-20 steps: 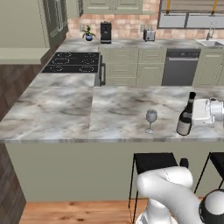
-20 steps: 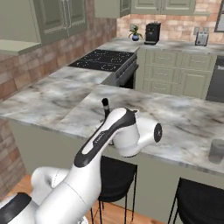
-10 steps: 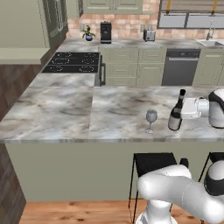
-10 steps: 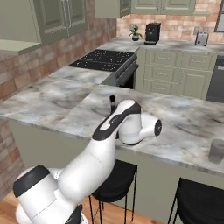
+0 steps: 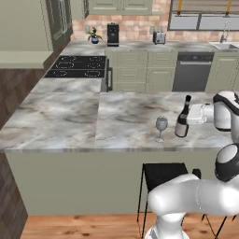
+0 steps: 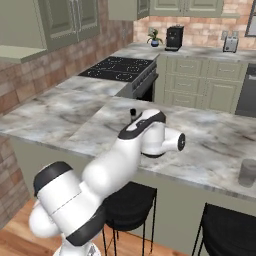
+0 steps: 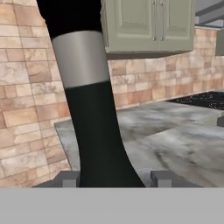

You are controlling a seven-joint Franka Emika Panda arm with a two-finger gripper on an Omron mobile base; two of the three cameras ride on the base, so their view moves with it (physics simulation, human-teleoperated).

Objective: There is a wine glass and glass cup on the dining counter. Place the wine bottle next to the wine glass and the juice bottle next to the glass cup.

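No lettering, number or brand can be read anywhere. The wine bottle (image 7: pixel 89 100) carries a pale label band (image 7: pixel 81 59) — close up in the hand view it is plain grey, with no print on it. From the left base view the same bottle (image 5: pixel 182 119) is too small to show any writing — as are the coffee machine (image 5: pixel 112 34) and the toaster (image 5: pixel 159 37) on the back counter.
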